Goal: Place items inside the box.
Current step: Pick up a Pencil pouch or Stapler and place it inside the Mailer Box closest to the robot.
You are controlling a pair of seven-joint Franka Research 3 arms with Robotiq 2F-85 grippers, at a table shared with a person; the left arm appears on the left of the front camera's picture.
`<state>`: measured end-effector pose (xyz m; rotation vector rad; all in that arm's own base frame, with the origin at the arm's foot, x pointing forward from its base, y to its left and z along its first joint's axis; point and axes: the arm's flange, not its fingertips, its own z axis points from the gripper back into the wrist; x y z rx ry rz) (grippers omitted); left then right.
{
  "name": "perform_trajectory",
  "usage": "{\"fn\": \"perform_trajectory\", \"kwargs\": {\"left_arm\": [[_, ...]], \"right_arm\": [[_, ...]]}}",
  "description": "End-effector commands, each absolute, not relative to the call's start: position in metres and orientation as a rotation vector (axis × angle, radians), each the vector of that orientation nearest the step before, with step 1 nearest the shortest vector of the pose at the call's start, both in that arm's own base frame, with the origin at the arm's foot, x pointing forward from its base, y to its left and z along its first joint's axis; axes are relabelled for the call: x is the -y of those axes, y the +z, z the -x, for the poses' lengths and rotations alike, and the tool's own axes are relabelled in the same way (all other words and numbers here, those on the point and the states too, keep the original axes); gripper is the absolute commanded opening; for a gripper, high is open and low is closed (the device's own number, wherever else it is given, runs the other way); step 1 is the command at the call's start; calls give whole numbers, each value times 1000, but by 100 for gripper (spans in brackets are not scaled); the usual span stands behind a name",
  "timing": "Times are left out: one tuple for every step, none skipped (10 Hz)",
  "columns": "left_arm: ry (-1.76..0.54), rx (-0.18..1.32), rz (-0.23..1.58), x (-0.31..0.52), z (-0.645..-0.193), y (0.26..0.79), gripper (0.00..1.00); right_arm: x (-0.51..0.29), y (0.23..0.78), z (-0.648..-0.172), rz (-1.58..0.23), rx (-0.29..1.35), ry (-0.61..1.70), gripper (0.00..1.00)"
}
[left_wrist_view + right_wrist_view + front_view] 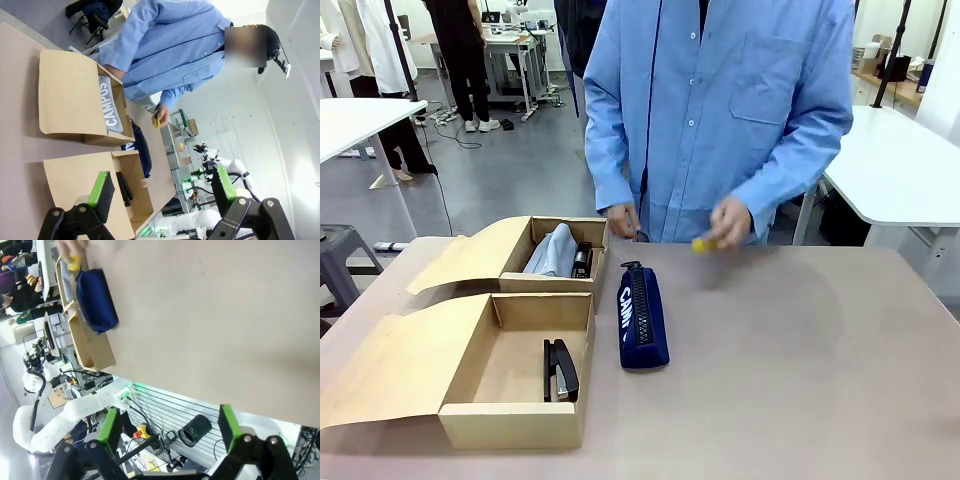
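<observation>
If either tool reached in now, it could meet the person's hand point(732, 220), which holds the yellow utility knife point(705, 243) over the far edge of the tabletop point(790, 350). A careless grab could also shove the pencil case point(643, 318) against the boxes rather than lift it.

The left tool point(162, 186) has its fingers wide apart and grips nothing. The right tool point(168, 426) is likewise spread and empty, clear of the surface.

Farther out, the near box point(515, 425) by the near-left corner holds the stapler point(560, 370). The navy pencil case lies on the tabletop just beside the box's right wall. Behind, the far box point(475, 258) holds the grey pouch point(553, 252).
</observation>
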<state>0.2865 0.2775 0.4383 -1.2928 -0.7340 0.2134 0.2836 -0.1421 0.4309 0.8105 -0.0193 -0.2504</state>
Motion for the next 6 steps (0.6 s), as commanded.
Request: {"fn": "perform_trajectory", "kwargs": {"left_arm": [[196,764,1304,-276,-288,439,100],[196,764,1304,-276,-288,439,100],[196,764,1304,-276,-288,439,100],[196,764,1304,-276,-288,439,100],[196,764,1304,-276,-288,439,100],[196,764,1304,-276,-288,439,100]], "right_arm": [[132,434,-287,-786,-8,-241,100],[118,440,-291,-762,-2,-231,100],[106,447,-297,-728,-18,-223,100],[87,455,-303,-730,-20,-198,100],[55,463,-316,-693,-55,-183,100],[5,470,-344,-628,-107,-152,100]]}}
